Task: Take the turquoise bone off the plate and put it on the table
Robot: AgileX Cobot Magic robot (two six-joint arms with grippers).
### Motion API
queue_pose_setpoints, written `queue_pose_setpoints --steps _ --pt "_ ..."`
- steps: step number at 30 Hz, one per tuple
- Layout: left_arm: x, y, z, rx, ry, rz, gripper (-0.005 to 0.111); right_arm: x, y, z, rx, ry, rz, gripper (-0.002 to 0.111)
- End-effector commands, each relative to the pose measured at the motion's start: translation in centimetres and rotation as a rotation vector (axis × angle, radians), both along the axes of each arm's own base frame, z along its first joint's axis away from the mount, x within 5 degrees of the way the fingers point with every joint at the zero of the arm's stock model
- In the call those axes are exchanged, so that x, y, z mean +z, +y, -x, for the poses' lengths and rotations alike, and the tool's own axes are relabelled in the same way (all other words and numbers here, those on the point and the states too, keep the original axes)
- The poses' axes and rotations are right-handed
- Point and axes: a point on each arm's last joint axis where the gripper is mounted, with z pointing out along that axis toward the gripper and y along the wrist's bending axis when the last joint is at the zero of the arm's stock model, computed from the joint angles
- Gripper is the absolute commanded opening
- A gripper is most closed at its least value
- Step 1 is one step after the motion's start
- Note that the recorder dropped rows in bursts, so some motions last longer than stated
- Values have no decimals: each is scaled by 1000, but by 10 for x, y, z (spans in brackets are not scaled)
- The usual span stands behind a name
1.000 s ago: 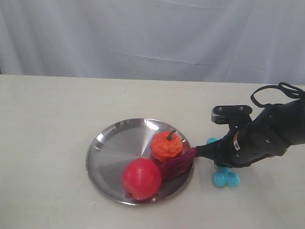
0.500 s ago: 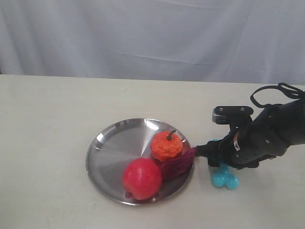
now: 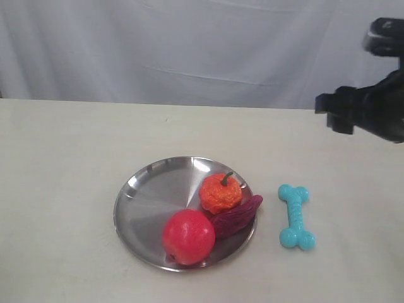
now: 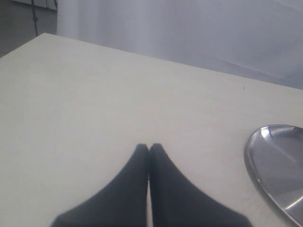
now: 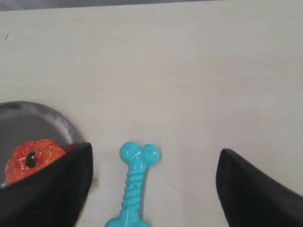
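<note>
The turquoise bone (image 3: 297, 216) lay just beside the plate (image 3: 145, 189): probably light, soft rubber, best pinched mid-shaft. The right gripper (image 5: 155, 152) gaped wide; the left gripper (image 4: 149, 147) was pressed together, empty.

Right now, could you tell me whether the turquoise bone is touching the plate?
Apart. The exterior view shows the bone lying on the table, with a strip of bare tabletop between it and the plate.

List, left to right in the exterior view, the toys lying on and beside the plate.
Red fruit → orange pumpkin → turquoise bone. The purple piece overlaps the pumpkin sideways, so it is left out.
</note>
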Motion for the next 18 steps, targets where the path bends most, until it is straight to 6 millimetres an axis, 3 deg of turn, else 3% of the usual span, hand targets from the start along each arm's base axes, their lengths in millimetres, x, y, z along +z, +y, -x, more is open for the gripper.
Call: queue_pose_setpoints --steps 1,6,10,18 --pt "0 0 0 -5 -4 5 0 30 -1 43 -63 -24 -17 59" --pt "0 0 0 -5 -4 5 0 50 6 89 -34 -48 -56 27" --pt "0 0 0 -5 -4 5 0 59 11 114 1 -70 -86 1" --pt "0 0 0 -5 -4 5 0 68 15 142 22 -122 -110 0"
